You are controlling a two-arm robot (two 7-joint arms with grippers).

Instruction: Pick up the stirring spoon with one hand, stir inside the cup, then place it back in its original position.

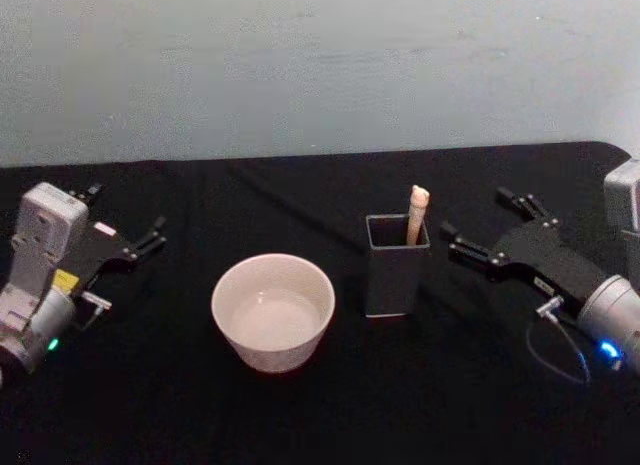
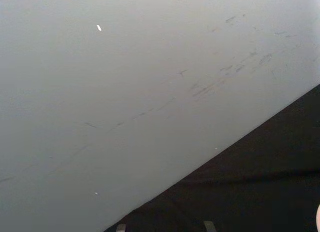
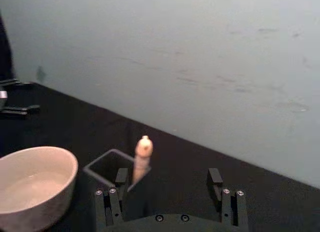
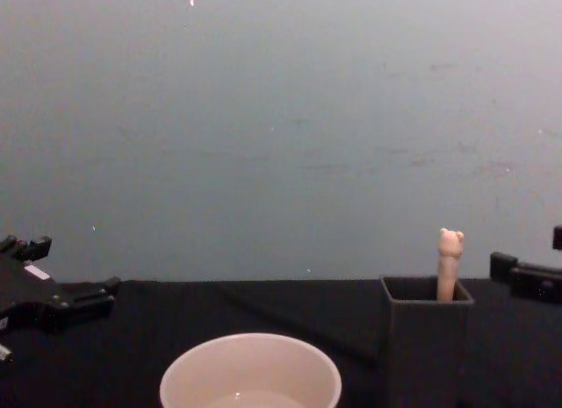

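Observation:
The stirring spoon [image 1: 417,216] stands in the dark grey square holder [image 1: 396,268], its beige bear-topped handle [image 4: 450,262] poking above the rim; its bowl is hidden inside. The cream-white cup [image 1: 272,311] sits left of the holder, a small gap apart. My right gripper [image 1: 475,213] hovers open just right of the holder, pointing at it. In the right wrist view the spoon [image 3: 143,157] and holder [image 3: 107,165] lie ahead of the open right gripper [image 3: 168,178], near one finger, with the cup [image 3: 35,181] to their left. My left gripper [image 1: 128,210] rests open at the far left.
A black cloth [image 1: 300,195] covers the table, and a pale grey wall [image 4: 281,118] rises right behind it. A thin cable [image 1: 556,353] loops beside the right wrist.

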